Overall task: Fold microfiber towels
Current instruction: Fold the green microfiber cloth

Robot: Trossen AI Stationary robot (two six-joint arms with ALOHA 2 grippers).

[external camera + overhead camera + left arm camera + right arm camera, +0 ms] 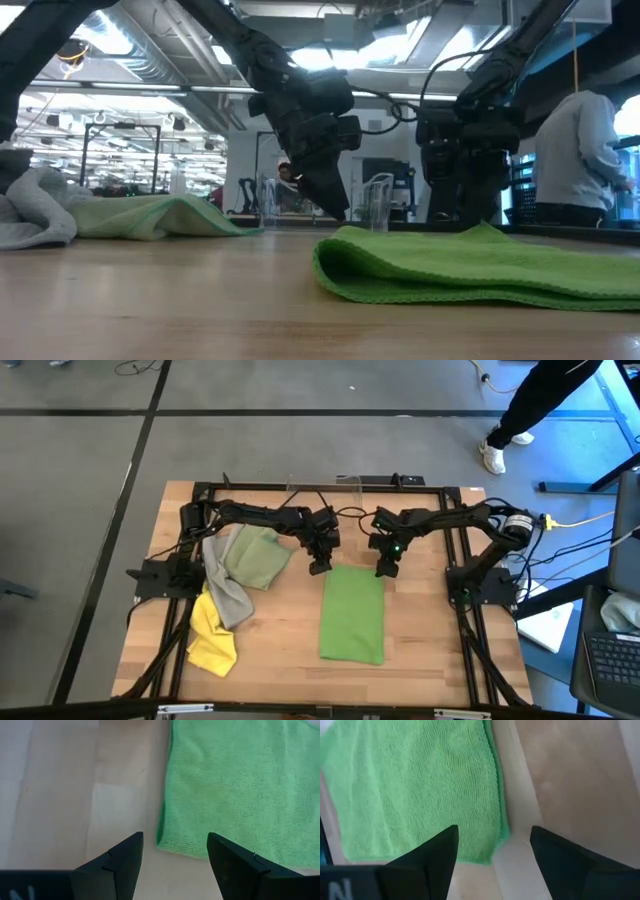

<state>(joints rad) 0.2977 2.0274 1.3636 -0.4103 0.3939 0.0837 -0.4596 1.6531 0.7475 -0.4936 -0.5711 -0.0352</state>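
Note:
The bright green towel (352, 613) lies folded in a long strip at the table's middle, flat on the wood. My left gripper (320, 567) hangs open just above the strip's far left corner (167, 845), and my right gripper (385, 570) hangs open just above its far right corner (496, 850). Neither touches the cloth. At the table's left lie the pale sage green towel (255, 555), the grey towel (225, 588) and the yellow towel (210, 635), crumpled and overlapping.
A clear plastic bin (325, 485) stands at the table's far edge, behind both grippers. Bare wood lies to the right of the green strip and along the near edge. A person (585, 150) stands beyond the table at the right.

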